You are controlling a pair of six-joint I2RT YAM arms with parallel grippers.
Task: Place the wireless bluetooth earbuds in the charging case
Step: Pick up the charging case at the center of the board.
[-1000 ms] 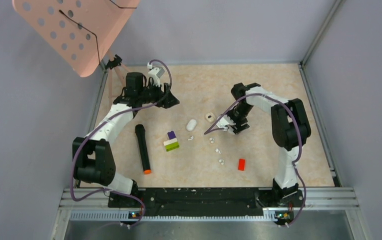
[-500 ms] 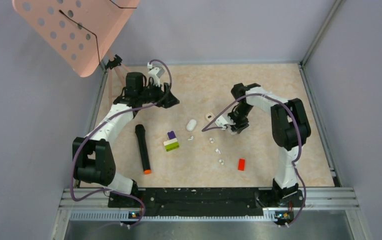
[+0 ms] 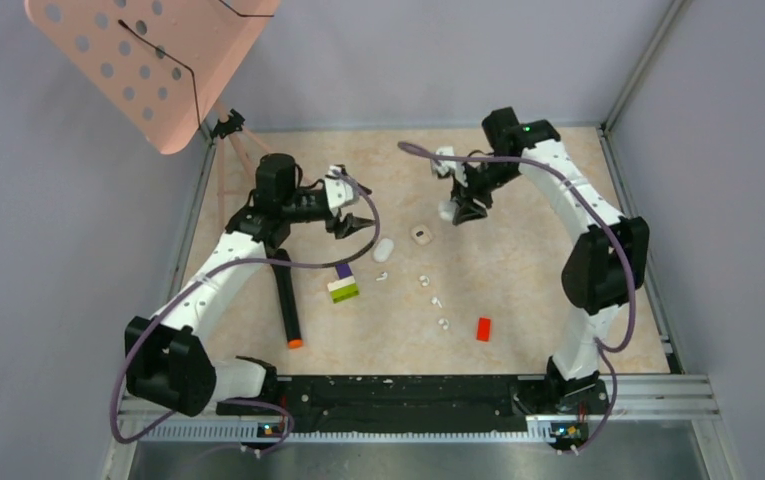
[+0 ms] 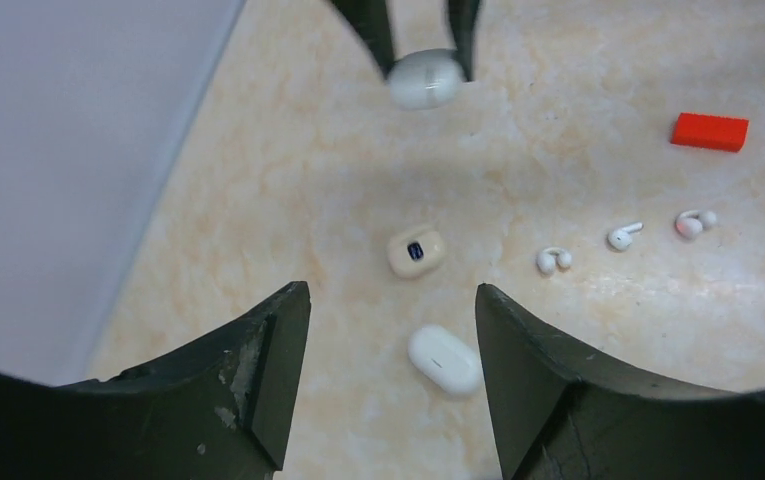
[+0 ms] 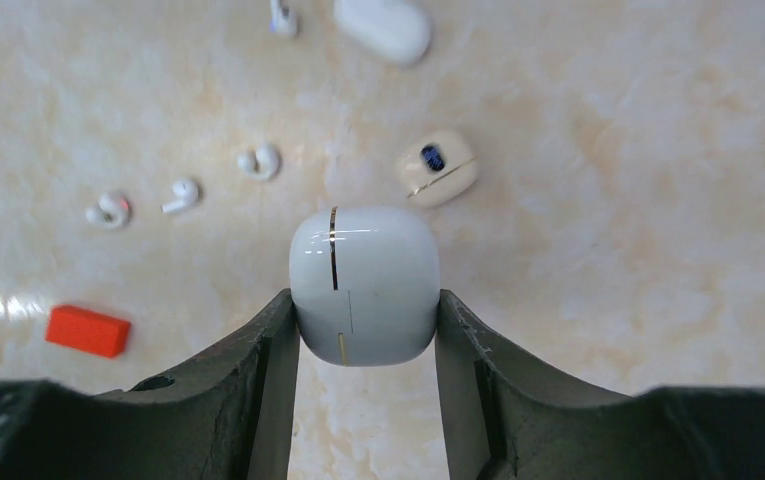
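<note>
The left gripper [image 4: 390, 296] hangs over the table's left half, at 10 o'clock from the white case [image 3: 384, 249]. Its fingers [image 4: 263, 375] stand well apart, with nothing between them and touching nothing. A black stick [image 3: 284, 295] lies at its 7 o'clock and a block [image 3: 343, 283] at its 6 o'clock.

Four earbuds [image 3: 423, 281] lie loose on the table, none in a case, strung from the white case toward 5 o'clock. The last one is at 9 o'clock of the red brick [image 3: 483, 328]. A beige case [image 3: 420, 234] sits at 2 o'clock from the white one, apart from it.

The right gripper [image 5: 363, 300] hangs toward the far edge, at 2 o'clock from the beige case. Its fingers [image 5: 268, 370] are clamped on the two sides of a held case [image 5: 364, 262], white, rounded and closed, clear of the table.

Against a second ago, the left gripper has risen a little and turned, staying over the left half. The right gripper has come up from just beside the beige case and gone toward 12 o'clock. The two cases, the earbuds, the block, the stick and the brick on the table lie where they did
</note>
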